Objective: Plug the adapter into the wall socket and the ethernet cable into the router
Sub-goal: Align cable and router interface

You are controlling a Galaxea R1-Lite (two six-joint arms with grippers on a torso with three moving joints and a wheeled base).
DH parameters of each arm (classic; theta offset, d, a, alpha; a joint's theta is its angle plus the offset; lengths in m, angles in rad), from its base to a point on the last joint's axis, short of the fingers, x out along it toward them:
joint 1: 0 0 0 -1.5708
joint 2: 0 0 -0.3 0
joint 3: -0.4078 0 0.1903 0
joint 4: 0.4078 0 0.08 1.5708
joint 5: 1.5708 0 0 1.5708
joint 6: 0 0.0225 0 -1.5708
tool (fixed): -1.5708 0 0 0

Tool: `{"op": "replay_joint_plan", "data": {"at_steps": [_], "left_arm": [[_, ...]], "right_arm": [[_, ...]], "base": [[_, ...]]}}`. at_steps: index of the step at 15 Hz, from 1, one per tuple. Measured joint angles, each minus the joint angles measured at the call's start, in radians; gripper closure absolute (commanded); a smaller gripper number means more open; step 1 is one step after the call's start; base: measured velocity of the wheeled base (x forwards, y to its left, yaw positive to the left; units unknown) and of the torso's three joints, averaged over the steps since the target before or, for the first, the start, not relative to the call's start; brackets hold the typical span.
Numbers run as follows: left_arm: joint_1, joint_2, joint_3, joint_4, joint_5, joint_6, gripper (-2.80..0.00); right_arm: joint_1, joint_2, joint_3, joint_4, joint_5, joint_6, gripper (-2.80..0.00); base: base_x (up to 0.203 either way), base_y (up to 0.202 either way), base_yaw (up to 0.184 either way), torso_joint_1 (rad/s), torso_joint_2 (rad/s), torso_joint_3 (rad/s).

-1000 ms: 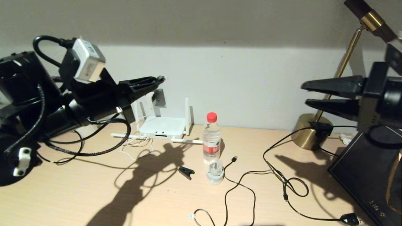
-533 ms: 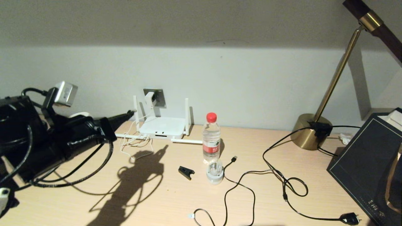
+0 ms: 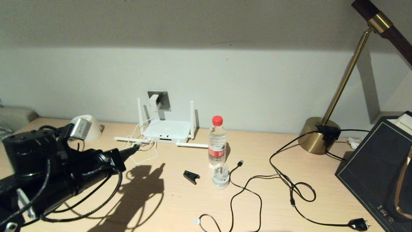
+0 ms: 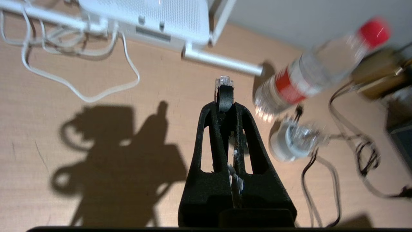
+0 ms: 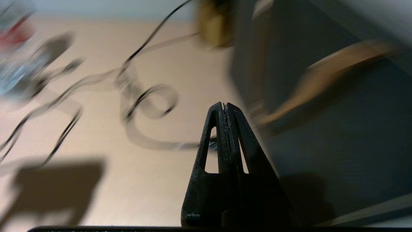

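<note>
My left gripper hangs well above the table, just in front of the router's left side. It is shut on the ethernet cable's plug, whose clear tip sticks out past the fingertips of the left gripper towards the router. The white router lies against the wall with two antennas upright and two flat. Above it, the white adapter sits on the grey wall socket, and its white cord trails down to the table. My right gripper is shut and empty, out of the head view.
A water bottle stands right of the router, with a white disc and a black clip before it. Black cords loop across the right half. A brass lamp base and a black box stand at the right.
My left arm has swung down from high in the air to a hand's length above the table before the router, still holding the plug. My right arm has drawn back out of the head view.
</note>
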Motion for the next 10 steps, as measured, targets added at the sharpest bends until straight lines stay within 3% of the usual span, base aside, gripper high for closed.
{"op": "replay_joint_plan", "data": {"at_steps": [2,4,7,10], "left_arm": [[-0.044,0.024,0.027,-0.005,0.077,0.015,0.00],[-0.075,0.063,0.036,-0.039,0.133,0.036,0.00],[-0.088,0.092,0.064,-0.064,0.140,0.083,0.00],[-0.090,0.097,0.091,-0.066,0.137,0.092,0.00]], "right_arm": [[-0.001,-0.011,0.141,-0.109,0.121,-0.057,0.00],[-0.003,-0.017,0.187,-0.132,0.160,-0.124,0.00],[-0.025,-0.021,0.199,-0.132,0.145,-0.098,0.00],[-0.052,-0.131,0.202,-0.132,0.142,-0.104,0.00]], "base": [[0.000,0.000,0.000,0.000,0.00,0.000],[0.000,0.000,0.000,0.000,0.00,0.000],[0.000,0.000,0.000,0.000,0.00,0.000],[0.000,0.000,0.000,0.000,0.00,0.000]]}}
